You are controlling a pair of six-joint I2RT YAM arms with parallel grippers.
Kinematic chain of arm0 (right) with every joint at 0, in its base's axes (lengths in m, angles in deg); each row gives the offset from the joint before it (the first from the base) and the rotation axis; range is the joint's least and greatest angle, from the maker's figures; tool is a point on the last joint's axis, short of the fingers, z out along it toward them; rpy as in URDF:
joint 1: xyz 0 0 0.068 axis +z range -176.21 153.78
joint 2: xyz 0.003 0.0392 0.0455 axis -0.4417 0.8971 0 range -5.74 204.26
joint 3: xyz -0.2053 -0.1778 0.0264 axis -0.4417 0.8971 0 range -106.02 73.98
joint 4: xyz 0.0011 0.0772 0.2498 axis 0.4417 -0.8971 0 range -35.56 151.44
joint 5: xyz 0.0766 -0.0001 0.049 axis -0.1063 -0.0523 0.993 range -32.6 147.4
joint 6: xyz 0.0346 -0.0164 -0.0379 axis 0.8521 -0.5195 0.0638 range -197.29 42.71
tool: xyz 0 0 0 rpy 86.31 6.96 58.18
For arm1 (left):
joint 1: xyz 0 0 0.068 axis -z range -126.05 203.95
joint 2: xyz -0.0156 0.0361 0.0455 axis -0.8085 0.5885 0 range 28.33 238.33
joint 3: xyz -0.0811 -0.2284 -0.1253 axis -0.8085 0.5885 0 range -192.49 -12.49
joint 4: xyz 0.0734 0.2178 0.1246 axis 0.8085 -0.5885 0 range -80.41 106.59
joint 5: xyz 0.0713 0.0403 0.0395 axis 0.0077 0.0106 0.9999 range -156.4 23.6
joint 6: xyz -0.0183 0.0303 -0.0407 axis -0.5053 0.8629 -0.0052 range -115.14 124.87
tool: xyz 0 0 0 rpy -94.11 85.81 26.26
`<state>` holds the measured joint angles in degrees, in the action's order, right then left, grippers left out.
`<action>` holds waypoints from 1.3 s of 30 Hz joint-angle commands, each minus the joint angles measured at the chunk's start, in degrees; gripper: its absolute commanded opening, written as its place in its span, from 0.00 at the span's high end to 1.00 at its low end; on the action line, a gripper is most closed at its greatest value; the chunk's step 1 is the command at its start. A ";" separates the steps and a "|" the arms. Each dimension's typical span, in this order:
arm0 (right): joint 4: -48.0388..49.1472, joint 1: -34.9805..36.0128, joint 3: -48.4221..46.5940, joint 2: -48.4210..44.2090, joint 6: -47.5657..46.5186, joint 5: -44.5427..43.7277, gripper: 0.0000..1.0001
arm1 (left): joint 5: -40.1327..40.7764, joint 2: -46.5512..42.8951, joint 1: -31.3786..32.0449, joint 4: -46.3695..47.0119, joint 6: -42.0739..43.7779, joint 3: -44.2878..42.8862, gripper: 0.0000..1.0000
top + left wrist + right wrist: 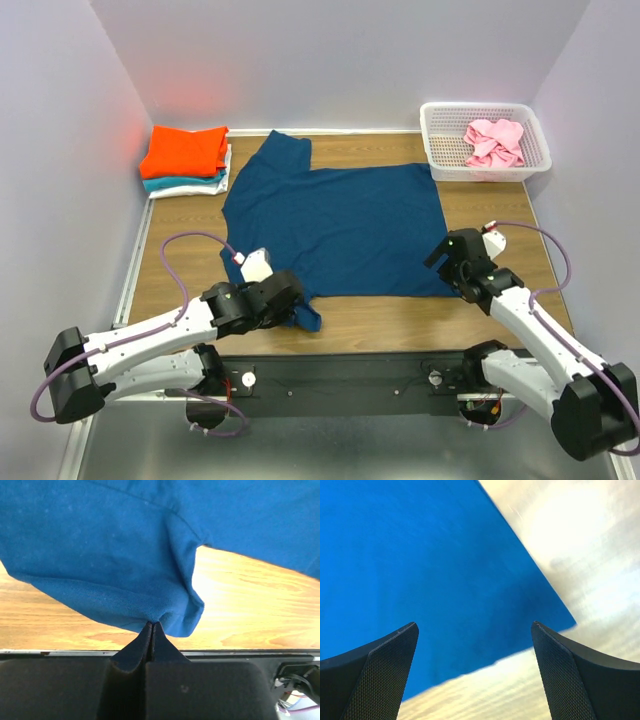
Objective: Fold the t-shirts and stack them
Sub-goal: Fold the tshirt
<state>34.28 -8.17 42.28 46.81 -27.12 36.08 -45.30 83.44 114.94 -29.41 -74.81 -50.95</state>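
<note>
- One navy tee (335,225) lies spread flat mid-table (400,325), collar end twd the far-left.
- L gripper (152,626): I read the fingers as pressed together, clamped on a bunched fold at the navy tee's near-left corner.
- R gripper (475,627): fingers wide apart, nothing btwn them, poised over the near-right corner of the same tee.
- Far-left: folded stack w/ orange tee (185,150) on top, teal tee (172,184) next, white tee (195,190) at bottom.
- Far-right: pink tee (494,142) crumpled inside the basket (440,165).
</note>
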 commanded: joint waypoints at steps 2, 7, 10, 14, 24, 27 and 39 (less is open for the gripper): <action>-4.22 -0.03 1.91 4.21 3.27 1.37 0.04 | 5.96 -2.55 0.09 1.79 0.93 0.40 1.00; -4.13 0.06 3.14 6.50 4.41 1.72 0.12 | 6.93 -2.99 0.09 2.32 1.19 0.23 1.00; -4.04 -0.03 4.01 6.68 5.11 1.99 0.19 | 7.37 -2.64 0.09 2.58 1.54 -0.39 1.00; -4.04 -0.03 5.51 6.95 6.51 2.69 0.21 | 8.08 -2.38 0.09 2.14 1.72 -1.18 1.00; 0.26 -0.11 5.07 12.92 7.22 -0.04 0.41 | 9.48 -2.55 -1.05 3.02 3.56 -1.71 1.00; 0.70 -0.03 4.90 15.21 7.13 -0.21 0.48 | 9.57 -2.38 -1.58 2.93 3.83 -1.88 1.00; 0.70 -0.03 3.76 9.15 3.27 0.23 0.88 | 9.74 -0.89 -5.09 5.03 8.48 -3.46 1.00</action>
<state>35.90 -8.17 46.17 57.65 -22.25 36.78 -38.91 81.93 111.23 -25.98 -68.78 -52.33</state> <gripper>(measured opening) 0.141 0.006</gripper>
